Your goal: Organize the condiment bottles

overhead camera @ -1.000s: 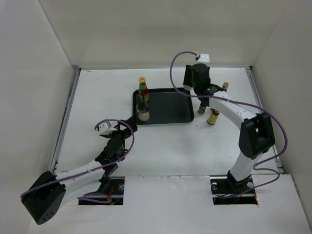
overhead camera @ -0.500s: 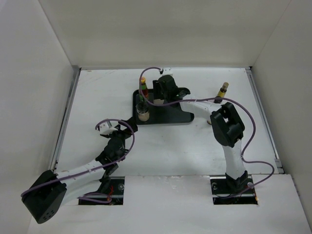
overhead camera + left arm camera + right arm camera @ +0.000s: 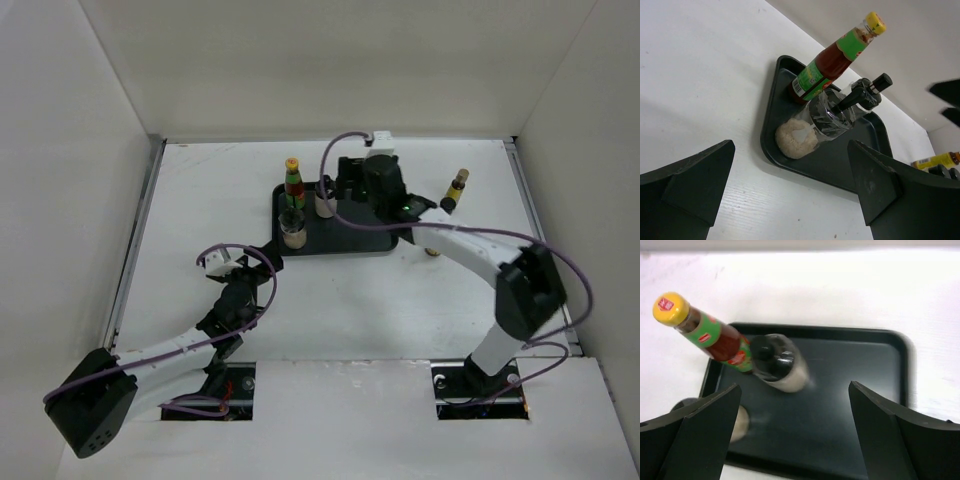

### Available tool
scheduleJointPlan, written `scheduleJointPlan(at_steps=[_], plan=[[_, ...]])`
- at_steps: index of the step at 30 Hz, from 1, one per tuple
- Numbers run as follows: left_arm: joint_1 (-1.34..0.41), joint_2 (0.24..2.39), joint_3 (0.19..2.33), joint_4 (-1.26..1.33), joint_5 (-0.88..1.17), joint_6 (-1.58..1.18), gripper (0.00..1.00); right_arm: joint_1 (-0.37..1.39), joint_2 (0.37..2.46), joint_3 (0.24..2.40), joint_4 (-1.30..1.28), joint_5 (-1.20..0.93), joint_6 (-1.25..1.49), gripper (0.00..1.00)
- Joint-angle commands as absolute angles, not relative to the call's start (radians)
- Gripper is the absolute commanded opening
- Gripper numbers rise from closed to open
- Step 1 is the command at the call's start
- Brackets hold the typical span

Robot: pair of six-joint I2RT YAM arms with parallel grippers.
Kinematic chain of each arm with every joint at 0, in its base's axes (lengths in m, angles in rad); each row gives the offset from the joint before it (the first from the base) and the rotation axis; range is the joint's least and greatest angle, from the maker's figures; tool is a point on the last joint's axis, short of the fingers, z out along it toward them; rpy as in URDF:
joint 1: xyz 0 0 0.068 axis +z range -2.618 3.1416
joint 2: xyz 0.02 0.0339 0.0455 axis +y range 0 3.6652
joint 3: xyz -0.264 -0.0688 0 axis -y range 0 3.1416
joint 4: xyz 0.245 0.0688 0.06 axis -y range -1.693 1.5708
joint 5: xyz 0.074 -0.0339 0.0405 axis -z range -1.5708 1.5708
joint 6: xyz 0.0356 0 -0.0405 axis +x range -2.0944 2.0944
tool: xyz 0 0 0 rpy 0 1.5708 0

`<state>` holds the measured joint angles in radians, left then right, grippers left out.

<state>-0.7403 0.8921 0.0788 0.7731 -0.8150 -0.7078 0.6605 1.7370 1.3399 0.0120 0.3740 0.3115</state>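
A black tray [image 3: 350, 232] holds a tall red-green bottle with a yellow cap [image 3: 293, 184] [image 3: 705, 335], a short clear jar [image 3: 293, 236] [image 3: 807, 132] and a white bottle with a black cap [image 3: 325, 200] [image 3: 780, 365]. The white bottle's black cap shows behind the jar. My right gripper [image 3: 346, 192] [image 3: 795, 385] hangs open over the tray, apart from the upright white bottle. My left gripper [image 3: 268, 250] [image 3: 790, 144] hangs open over the table near the tray's front left corner. A yellow-capped bottle [image 3: 457, 185] is on the table to the right.
Another small bottle [image 3: 432, 250] is partly hidden under my right forearm, just off the tray's right edge. A yellow bottle [image 3: 935, 161] shows at the far right of the left wrist view. White walls enclose the table on three sides.
My right arm swung left from the table beside the tray to over the tray. Its jaws then opened, leaving the white bottle standing there. The left arm has not moved.
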Motion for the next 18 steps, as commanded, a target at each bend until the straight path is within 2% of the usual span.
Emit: scheduleJointPlan(at_steps=[1,6,9,12,18], plan=[[-0.737,0.887,0.077,0.816,-0.804,-0.718,1.00,0.595,1.498,1.173,0.089,0.477,0.324,0.95],[-0.739,0.896,0.080,0.818,-0.796,-0.718,1.00,0.493,1.159,0.856,0.046,0.671,0.356,0.96],[-0.742,0.894,0.081,0.821,-0.781,-0.719,1.00,0.426,1.053,0.766,-0.024,0.739,0.376,0.96],[-0.742,0.907,0.084,0.821,-0.778,-0.721,1.00,0.357,1.026,0.727,-0.087,0.736,0.403,0.94],[-0.742,0.902,0.084,0.822,-0.773,-0.721,1.00,0.329,1.126,0.736,-0.065,0.614,0.417,0.87]])
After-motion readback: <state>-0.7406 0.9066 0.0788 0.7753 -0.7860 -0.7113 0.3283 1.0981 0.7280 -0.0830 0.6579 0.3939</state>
